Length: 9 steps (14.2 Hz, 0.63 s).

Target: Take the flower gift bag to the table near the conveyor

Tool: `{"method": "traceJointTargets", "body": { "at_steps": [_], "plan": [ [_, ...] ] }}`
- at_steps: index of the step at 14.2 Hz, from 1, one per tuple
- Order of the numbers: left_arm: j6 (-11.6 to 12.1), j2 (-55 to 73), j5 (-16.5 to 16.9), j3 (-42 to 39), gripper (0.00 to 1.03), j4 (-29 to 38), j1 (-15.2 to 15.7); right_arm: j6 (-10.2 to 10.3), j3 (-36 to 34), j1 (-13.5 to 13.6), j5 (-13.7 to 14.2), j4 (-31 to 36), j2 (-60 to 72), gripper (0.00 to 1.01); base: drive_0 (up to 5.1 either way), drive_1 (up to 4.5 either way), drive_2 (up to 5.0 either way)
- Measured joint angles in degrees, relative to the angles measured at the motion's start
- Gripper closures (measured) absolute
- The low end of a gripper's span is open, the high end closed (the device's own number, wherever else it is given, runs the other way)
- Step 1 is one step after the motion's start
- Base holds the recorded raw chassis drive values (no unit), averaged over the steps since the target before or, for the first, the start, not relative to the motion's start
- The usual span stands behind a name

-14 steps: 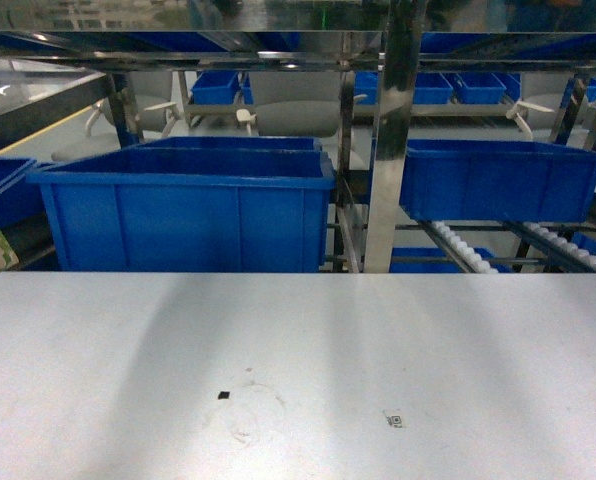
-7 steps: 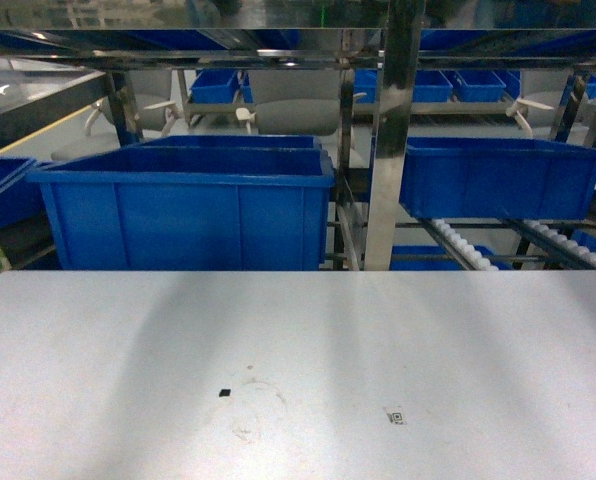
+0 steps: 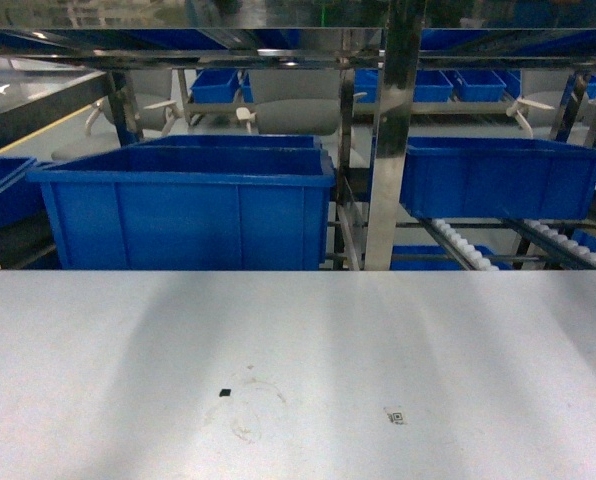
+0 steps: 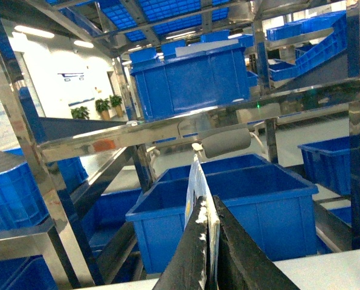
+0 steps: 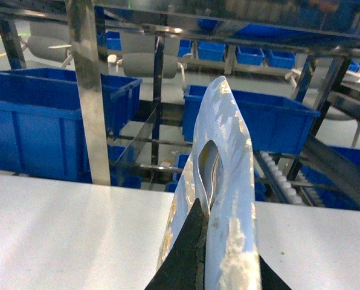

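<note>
Light falls from overhead, where bright ceiling strips (image 4: 32,30) show in the left wrist view, and it leaves soft broad bands of shadow across the matte white-grey tabletop (image 3: 298,350). The polished steel rack posts (image 3: 393,140) glare and mirror their surroundings. All three views carry a cool blue cast and slight softness; the black gripper fingers (image 4: 192,254) close to the wrist lenses are blurred, and a glossy pale-blue paper bag (image 5: 228,199) shows white sheen.
</note>
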Motion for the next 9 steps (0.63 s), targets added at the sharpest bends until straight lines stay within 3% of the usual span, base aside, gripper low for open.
{"method": "traceJointTargets", "body": {
  "at_steps": [1, 4, 9],
  "plan": [
    [-0.02, 0.0, 0.0, 0.0, 1.01, -0.02, 0.0, 0.83, 1.66, -0.04, -1.42, 1.38, 4.59, 0.99, 0.0, 0.0, 0.0],
    [0.0, 0.0, 0.0, 0.0, 1.01, -0.02, 0.0, 2.54, 6.69, -1.09, -2.12, 3.65, 17.29, 0.99, 0.0, 0.0, 0.0],
    [0.0, 0.0, 0.0, 0.0, 1.01, -0.02, 0.0, 3.23, 12.46, -2.21, -4.37, 3.15, 28.81, 0.99, 0.0, 0.0, 0.0]
  ]
}}
